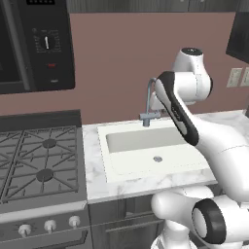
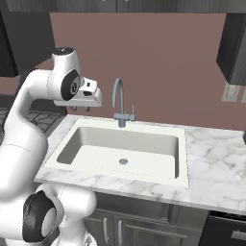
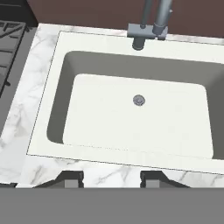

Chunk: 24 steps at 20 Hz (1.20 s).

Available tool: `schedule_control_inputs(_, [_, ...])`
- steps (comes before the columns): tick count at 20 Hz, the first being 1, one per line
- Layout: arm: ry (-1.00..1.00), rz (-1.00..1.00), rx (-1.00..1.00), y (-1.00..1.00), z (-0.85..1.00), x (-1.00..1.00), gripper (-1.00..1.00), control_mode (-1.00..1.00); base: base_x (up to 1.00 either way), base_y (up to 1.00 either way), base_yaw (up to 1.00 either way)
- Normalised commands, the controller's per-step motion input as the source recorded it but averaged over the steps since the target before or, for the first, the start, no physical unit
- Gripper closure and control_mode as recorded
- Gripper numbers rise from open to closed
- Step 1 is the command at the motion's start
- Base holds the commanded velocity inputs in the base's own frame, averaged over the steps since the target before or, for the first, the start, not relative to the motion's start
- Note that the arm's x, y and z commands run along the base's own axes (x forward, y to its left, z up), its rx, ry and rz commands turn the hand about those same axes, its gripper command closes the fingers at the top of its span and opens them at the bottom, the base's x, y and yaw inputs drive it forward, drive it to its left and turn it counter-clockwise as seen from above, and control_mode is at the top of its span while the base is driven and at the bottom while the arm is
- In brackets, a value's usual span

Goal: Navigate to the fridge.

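Above the sink (image 3: pixel 52 109), end effector (image 3: pixel 111 179) released, fingers apart, nothing grasped.

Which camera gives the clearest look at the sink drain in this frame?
The hand view: it looks almost straight down into the sink basin, with the drain near the centre. The right base view shows the drain smaller and obliquely. In the left base view it is small too, beside the arm.
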Motion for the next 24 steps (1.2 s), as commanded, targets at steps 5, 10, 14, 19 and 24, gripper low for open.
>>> schedule_control_inputs(5, [-0.04, 0.0, 0.03, -0.08, 0.0, -0.63, -1.0, -1.0, 0.0, 0.0, 0.0])
schedule_control_inputs(10, [-0.12, 0.0, 0.03, 0.0, 0.0, -1.0, -1.0, -1.0, 0.0, 0.0, 0.0])
schedule_control_inputs(14, [-0.08, 0.0, 0.0, 0.0, -0.01, -0.99, -1.0, -1.0, 0.0, 0.0, 0.0])
schedule_control_inputs(19, [0.0, 0.0, 0.0, 0.0, 0.0, -0.21, -1.0, -1.0, 0.0, 0.0, 0.0])
schedule_control_inputs(24, [0.0, 0.0, 0.0, 0.0, 0.0, -0.01, -1.0, 1.0, -0.06, 0.0, 0.0])
